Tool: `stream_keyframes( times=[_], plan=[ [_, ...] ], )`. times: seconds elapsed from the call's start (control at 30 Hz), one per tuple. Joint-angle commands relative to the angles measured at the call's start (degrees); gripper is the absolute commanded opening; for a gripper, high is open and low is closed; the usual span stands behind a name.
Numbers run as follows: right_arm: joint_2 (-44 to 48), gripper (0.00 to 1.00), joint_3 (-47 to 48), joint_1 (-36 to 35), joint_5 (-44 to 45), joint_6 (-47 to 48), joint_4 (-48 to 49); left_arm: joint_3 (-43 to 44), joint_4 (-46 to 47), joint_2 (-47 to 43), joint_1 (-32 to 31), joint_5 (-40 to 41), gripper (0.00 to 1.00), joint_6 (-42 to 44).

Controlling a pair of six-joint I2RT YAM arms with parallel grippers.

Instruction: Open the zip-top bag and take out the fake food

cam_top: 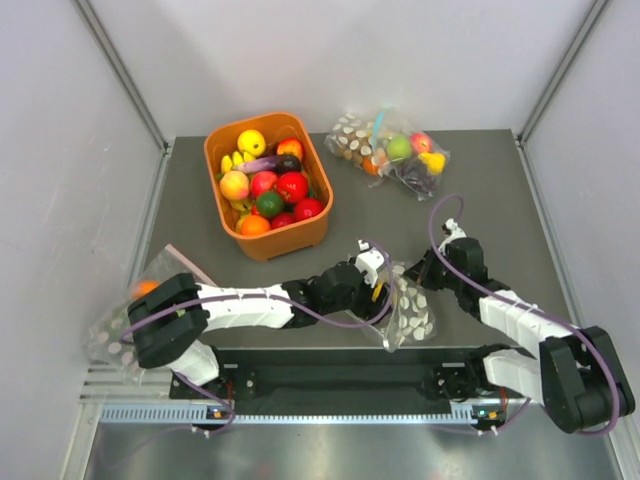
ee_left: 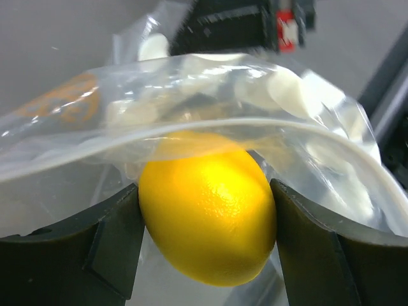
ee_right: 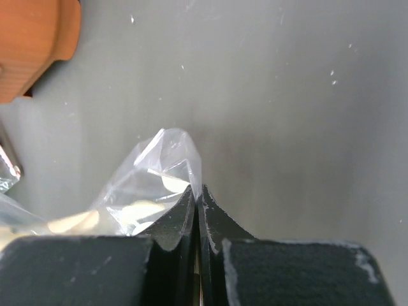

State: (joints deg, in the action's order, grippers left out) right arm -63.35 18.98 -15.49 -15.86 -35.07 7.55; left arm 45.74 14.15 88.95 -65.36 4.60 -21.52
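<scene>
Grey worktop [cam_top: 480, 180] | you are extracting: right jaws closed, pinching the zip-top bag's [cam_top: 412, 308] corner | left jaws gripping the fake lemon [ee_left: 207, 210] | next: pulling it clear, bag anchored.

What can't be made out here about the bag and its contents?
Other fruit inside the zip-top bag: left wrist view, lemon and glare block it.
Which bag edge the right gripper pinches: right wrist view, only a fold shows.
Whether the lemon has cleared the bag: too small in the top view.
</scene>
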Motion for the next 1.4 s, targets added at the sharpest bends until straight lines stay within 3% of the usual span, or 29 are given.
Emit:
stream_keyframes(
  times=[0.0,0.23,0.43,0.53,0.63,0.83,1.07,1.37],
  plan=[
    [0.07,0.0,3.25,1.95,2.76,2.02,-0.61,-1.17,-2.02,-4.13,0.15,-8.43,0.35,0.42],
    [-1.42,0.0,5.89,4.23,2.85,3.78,-1.66,-4.16,-3.6,-9.4,0.15,-18.82,0.42,3.23],
    [-2.48,0.0,6.68,5.2,2.41,4.04,-1.49,-6.45,-5.71,-16.78,0.15,-20.95,0.46,4.91],
    [-2.65,0.0,6.51,5.2,2.23,4.04,-1.4,-6.71,-8.07,-19.68,0.15,-19.02,0.46,5.43],
    [-2.22,0.0,6.15,5.38,2.15,4.13,-1.57,-6.19,-10.8,-23.28,0.32,-10.87,0.44,5.35],
    [-0.72,0.0,5.28,5.47,1.18,3.96,-1.75,-5.04,-17.31,-28.74,5.59,-3.39,0.44,5.08],
    [2.18,0.0,3.17,5.47,-0.14,3.08,-1.49,-3.99,-11.87,-26.55,10.86,-2.93,0.45,5.52],
    [6.66,0.0,-0.08,5.47,-1.02,2.81,-2.72,8.57,-9.58,-16.53,18.33,-2.41,0.46,8.51]
  ],
)
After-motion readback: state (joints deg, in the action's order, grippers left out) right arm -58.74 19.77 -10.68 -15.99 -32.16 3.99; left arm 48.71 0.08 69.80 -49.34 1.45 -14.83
